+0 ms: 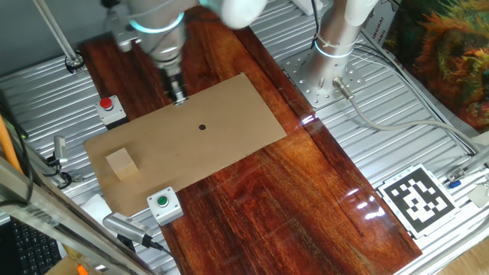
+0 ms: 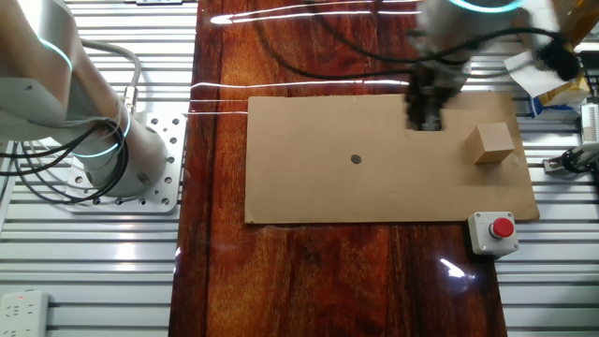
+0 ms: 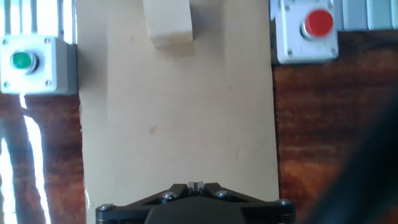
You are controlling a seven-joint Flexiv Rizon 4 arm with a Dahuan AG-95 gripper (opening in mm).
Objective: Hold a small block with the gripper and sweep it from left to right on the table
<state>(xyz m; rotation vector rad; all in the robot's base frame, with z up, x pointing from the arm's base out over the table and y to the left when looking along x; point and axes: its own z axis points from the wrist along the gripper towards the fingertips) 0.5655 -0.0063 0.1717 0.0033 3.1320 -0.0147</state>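
My gripper: it hangs over the far long edge of the tan board, seen from one fixed view, with nothing between its tips. In the other fixed view it is blurred and sits over the board's upper edge, toward the block's end.
My jaws: in my hand view only the black base of my gripper shows at the bottom edge, with the two tips meeting in a narrow seam. They look clenched together on nothing.
Small block: a plain light tan cube resting flat on the board, near the board's short end between the two button boxes. In the other fixed view it lies to the right of my gripper and apart from it. In my hand view it is at the top edge, partly cut off.
Board: a flat tan rectangle lying on the table, with a small black dot near its middle.
Red button box: just off the board's corner, on the far side of the block's end.
Green button box: touching the board's near corner at the same end.
My arm's column: standing off the board, on the ribbed metal surround.
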